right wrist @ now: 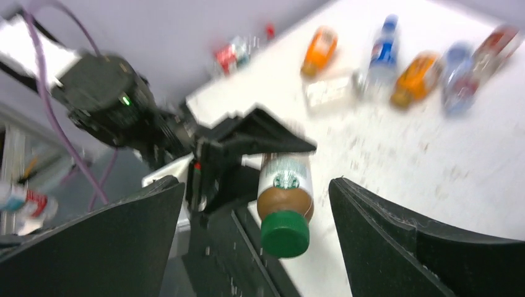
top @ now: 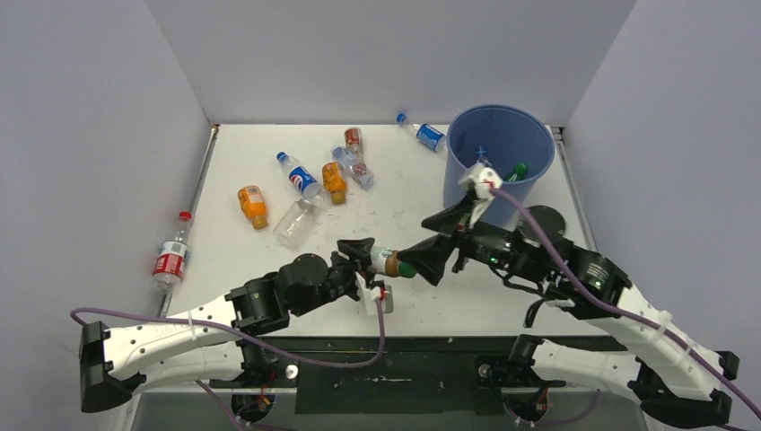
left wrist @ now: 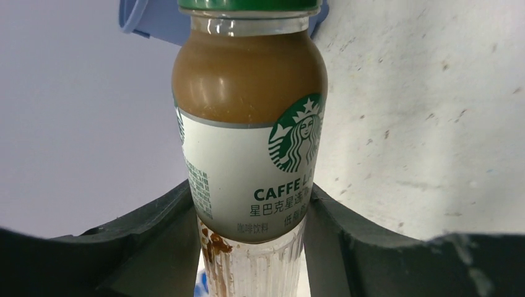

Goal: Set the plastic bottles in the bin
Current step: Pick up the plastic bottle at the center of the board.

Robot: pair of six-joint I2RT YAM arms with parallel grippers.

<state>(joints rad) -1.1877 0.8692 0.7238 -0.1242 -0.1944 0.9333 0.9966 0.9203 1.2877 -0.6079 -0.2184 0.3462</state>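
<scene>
looks like a handover: left gripper [top: 368,266] clamped on a bottle [top: 390,263], right gripper [top: 413,241] spread wide just short of its capped end, needing to close before swinging to the bin [top: 538,135].

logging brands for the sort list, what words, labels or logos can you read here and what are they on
"CAFFE L" - on the coffee bottle label; the rest turns out of sight.
"星巴克星选" - same label, the line below, also cut off.
"咖啡饮料" - same label, lowest line.
Green siren logo, no words - same label.
Fine print on the label's left edge: too small to read.
Blue-label bottle and red-label bottle: labels too small to read.
</scene>
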